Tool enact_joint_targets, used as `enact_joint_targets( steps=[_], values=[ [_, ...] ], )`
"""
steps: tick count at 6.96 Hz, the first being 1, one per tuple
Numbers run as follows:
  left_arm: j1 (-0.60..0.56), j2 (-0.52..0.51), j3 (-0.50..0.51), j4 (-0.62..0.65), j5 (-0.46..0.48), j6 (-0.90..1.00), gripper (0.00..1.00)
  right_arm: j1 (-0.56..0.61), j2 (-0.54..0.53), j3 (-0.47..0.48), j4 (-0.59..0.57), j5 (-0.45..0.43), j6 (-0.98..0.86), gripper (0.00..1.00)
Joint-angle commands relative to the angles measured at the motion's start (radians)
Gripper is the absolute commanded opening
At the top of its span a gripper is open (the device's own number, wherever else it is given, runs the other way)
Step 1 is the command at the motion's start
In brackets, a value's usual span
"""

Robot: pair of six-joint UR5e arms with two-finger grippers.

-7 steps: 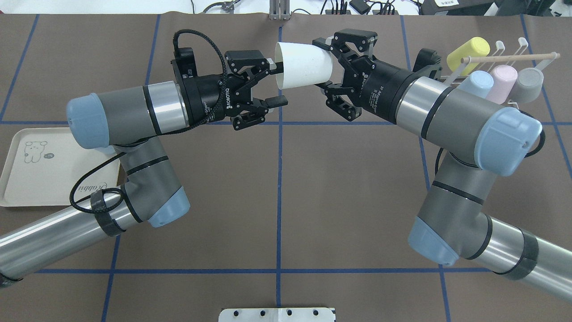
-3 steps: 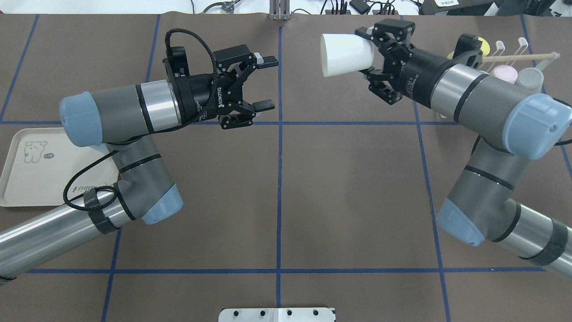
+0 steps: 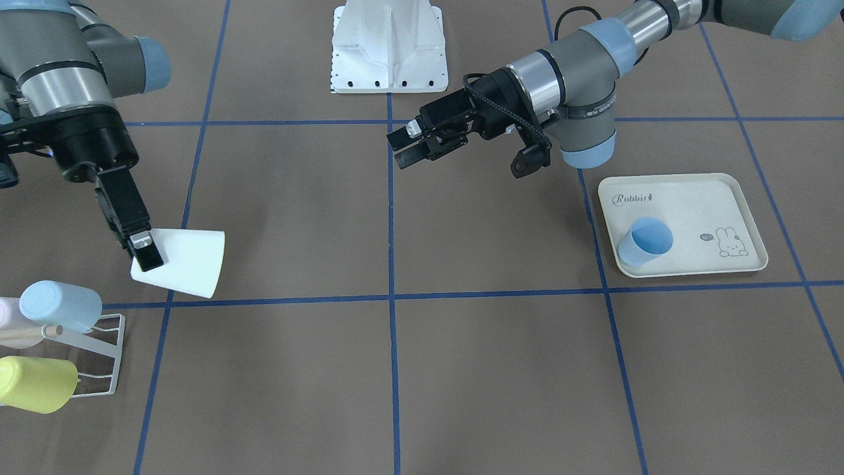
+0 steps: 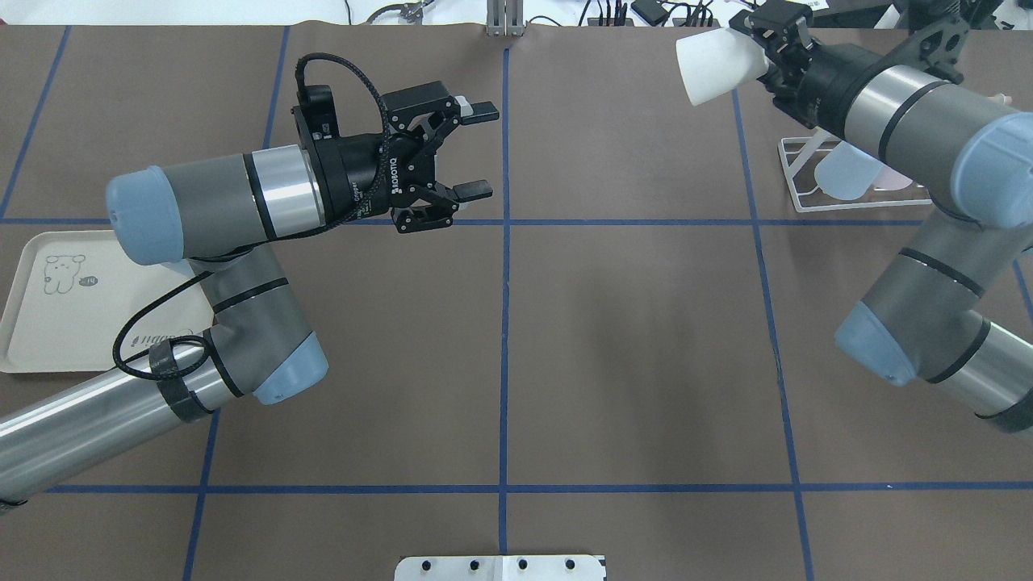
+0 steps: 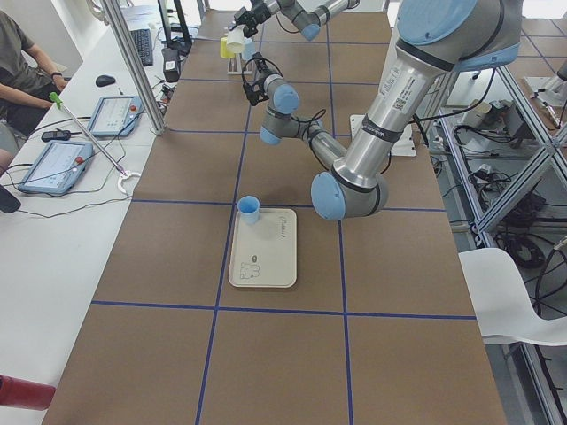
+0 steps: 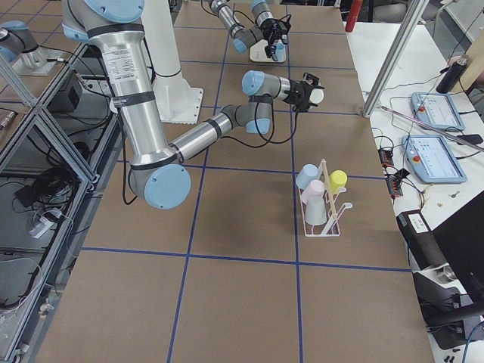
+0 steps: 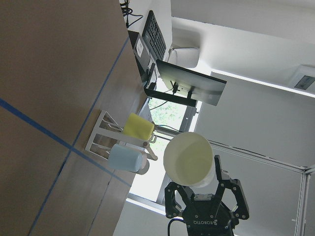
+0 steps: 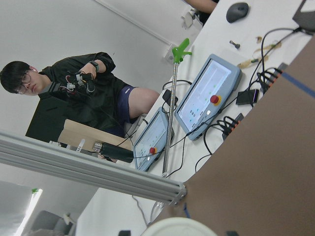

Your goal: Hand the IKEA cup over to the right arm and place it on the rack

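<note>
The white IKEA cup (image 4: 714,56) lies on its side in my right gripper (image 4: 768,55), which is shut on its base end and holds it in the air at the far right, above and beside the rack (image 4: 789,176). In the front view the cup (image 3: 184,260) hangs just behind the white wire rack (image 3: 109,356). My left gripper (image 4: 482,149) is open and empty near the table's centre line, clear of the cup. The left wrist view shows the cup's mouth (image 7: 188,160) and the rack (image 7: 101,132).
Light blue (image 3: 59,305) and yellow (image 3: 33,382) cups hang on the rack, with pink and grey ones (image 6: 314,200). A cream rabbit tray (image 3: 686,198) on my left holds a blue cup (image 3: 646,241). A white base plate (image 3: 389,46) stands at the robot's side.
My right arm has carried the white cup away from the left gripper, to the right and farther back, to the rack. The left gripper let go, drew back slightly and stays open.
</note>
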Motion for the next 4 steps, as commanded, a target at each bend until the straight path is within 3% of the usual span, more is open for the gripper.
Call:
enact_joint_targets(
  steps=[1, 3, 4],
  values=[
    [0.001, 0.001, 0.001, 0.0, 0.002, 0.0, 0.99, 0.099, -0.014, -0.058, -0.085, -0.022, -0.414, 0.0],
    [0.003, 0.004, 0.007, 0.0, 0.004, 0.0, 0.99, 0.188, -0.034, -0.136, -0.079, -0.002, -0.611, 0.0],
    [0.006, 0.01, 0.007, -0.002, 0.005, 0.0, 0.99, 0.244, -0.032, -0.182, -0.076, 0.066, -0.633, 0.0]
  ],
)
